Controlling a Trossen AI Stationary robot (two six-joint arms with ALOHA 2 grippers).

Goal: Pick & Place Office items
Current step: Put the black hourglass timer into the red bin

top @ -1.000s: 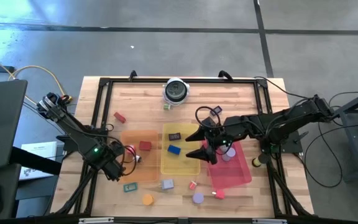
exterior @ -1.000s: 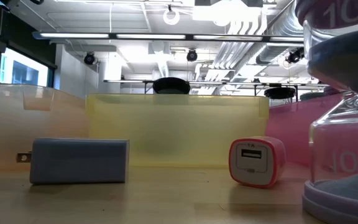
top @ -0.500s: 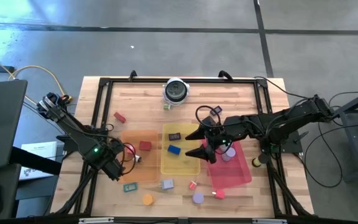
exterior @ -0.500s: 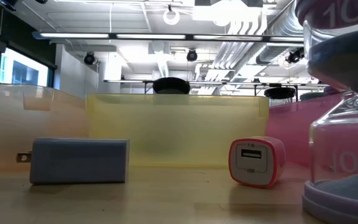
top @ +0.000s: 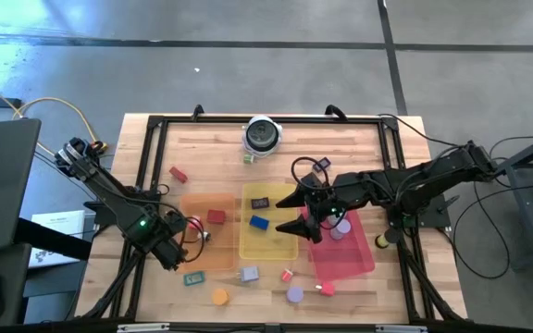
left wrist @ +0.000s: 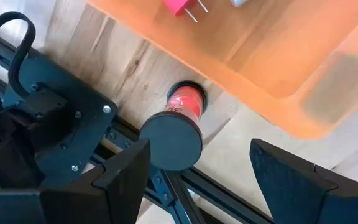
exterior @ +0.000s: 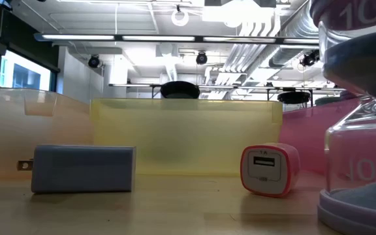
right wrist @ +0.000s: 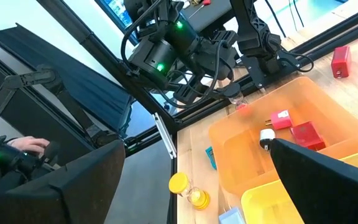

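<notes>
Office items lie scattered over the wooden table (top: 378,139) and in three translucent trays.
One orange tray (top: 206,242) holds a red block (top: 216,216); one yellow tray (top: 267,222) holds a blue block (top: 259,222) and a black block (top: 260,203); one red tray (top: 345,248) holds two purple discs (top: 339,228). Left gripper (top: 163,238), jaws apart, hovers beside the orange tray over a red-and-black hourglass (left wrist: 178,126). Right gripper (top: 305,215), jaws wide apart and empty, sits between the yellow and red trays.
</notes>
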